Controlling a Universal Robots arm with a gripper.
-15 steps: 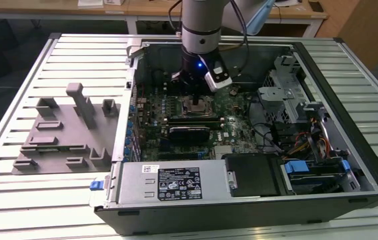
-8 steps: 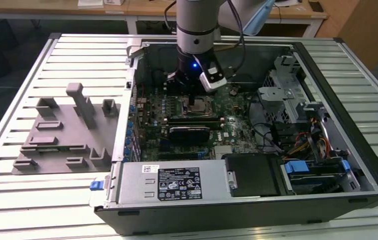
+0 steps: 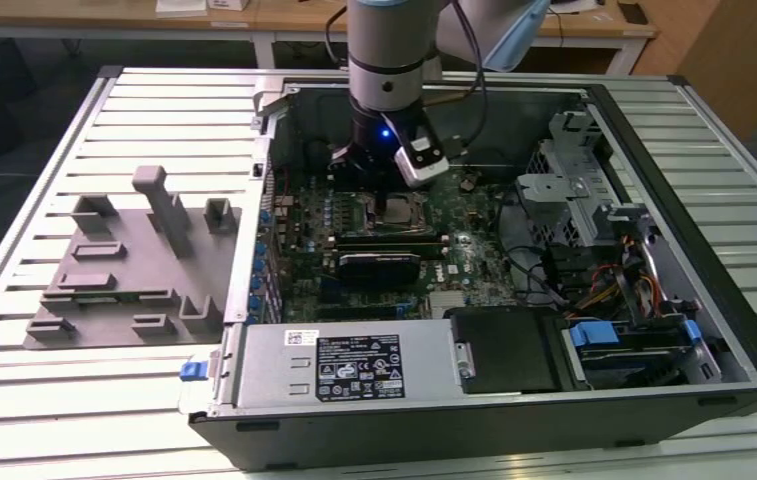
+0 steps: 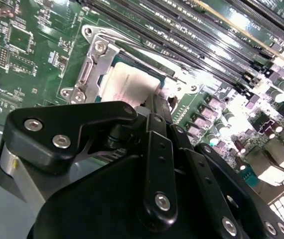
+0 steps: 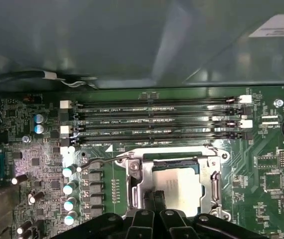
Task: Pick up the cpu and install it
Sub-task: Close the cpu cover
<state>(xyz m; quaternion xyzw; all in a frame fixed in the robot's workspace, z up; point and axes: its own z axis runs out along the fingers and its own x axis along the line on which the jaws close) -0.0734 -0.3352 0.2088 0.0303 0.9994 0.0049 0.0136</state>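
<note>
Metal shone from the cpu, which lay flat inside the socket frame on the green motherboard, its silver top facing up and the frame's metal bracket around it. 4 long memory slots ran just beside the socket.

The gripper hung directly over one edge of the cpu. Its fingers were drawn narrow, close against each other, with nothing visibly between them. Whether the tips touched the chip could not be told.

In the exterior view the arm reached straight down into the open computer case, which lay on its side on a slatted metal table. A silver power supply box with a white label sat along the case's edge nearest that camera. A black drive bay was just beside it, toward the exterior view's right. Outside the case, toward the exterior view's left, a grey fixture with upright blocks rested on the table, well apart from the arm.
</note>
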